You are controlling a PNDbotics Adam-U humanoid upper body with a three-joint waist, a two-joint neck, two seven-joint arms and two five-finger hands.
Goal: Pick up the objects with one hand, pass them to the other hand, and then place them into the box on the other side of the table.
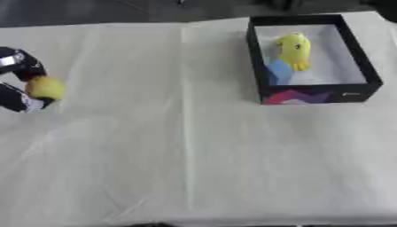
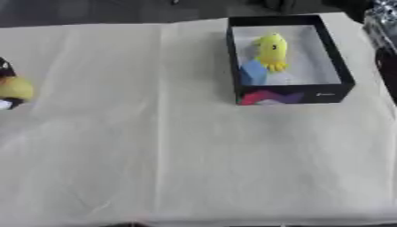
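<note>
A small round yellow object (image 1: pixel 45 88) sits in my left hand (image 1: pixel 17 84) at the table's far left edge, with the black fingers curled round it. The black box (image 1: pixel 257 62) stands at the back right on the table, its inside white. A yellow plush toy (image 1: pixel 294 50) and a blue block (image 1: pixel 279 72) lie in it. In the right eye view a black and silver part of my right arm or hand (image 2: pixel 385 53) shows at the right edge, beside the box; its shape is too blurred to read.
A cream cloth (image 1: pixel 186 146) with fold creases covers the whole table. Dark floor lies beyond the far edge. The box has a coloured pattern on its front wall (image 1: pixel 298 96).
</note>
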